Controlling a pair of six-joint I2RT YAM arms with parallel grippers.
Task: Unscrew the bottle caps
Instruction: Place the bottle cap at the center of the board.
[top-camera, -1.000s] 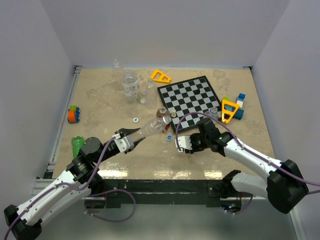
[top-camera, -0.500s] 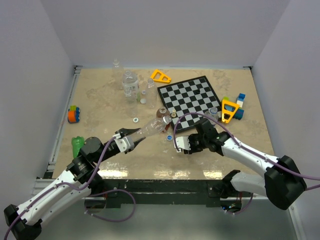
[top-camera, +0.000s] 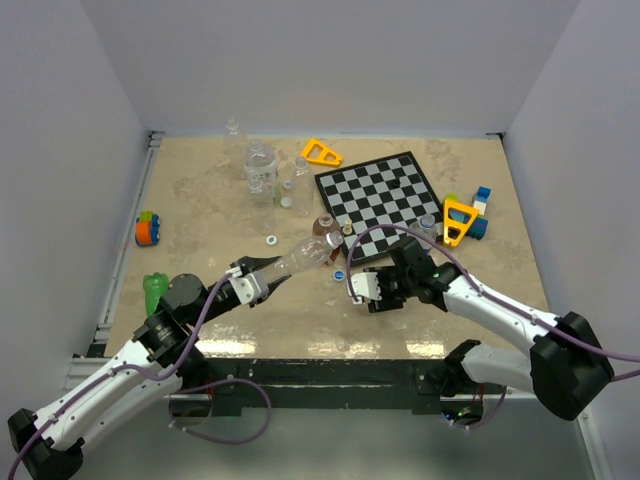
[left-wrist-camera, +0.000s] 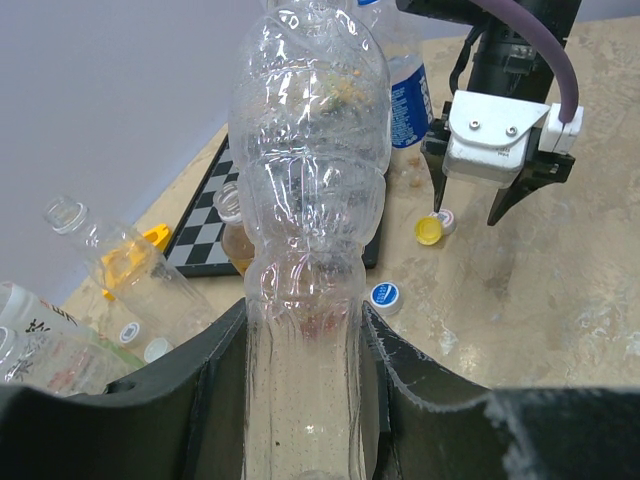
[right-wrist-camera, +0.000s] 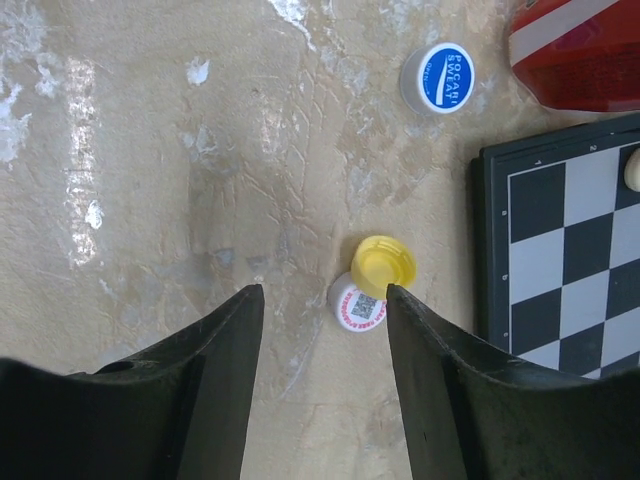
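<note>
My left gripper is shut on a clear ribbed bottle, which it holds slanted above the table with its neck toward the chessboard. The left wrist view hides the bottle's top. My right gripper hangs open just over the table. Beneath its jaws lie a yellow cap, hollow side up, and a white cap touching it; neither is gripped. A blue cap lies farther off, also visible as the blue cap between the two grippers. An amber-brown bottle stands by the board's corner.
A chessboard lies just right of the caps. Clear bottles stand at the back, a green bottle and a toy at the left. A yellow triangle and blocks sit at the right, another triangle at the back.
My right gripper's jaws have opened and the arm has edged slightly left. The left arm and its bottle have stayed still.
</note>
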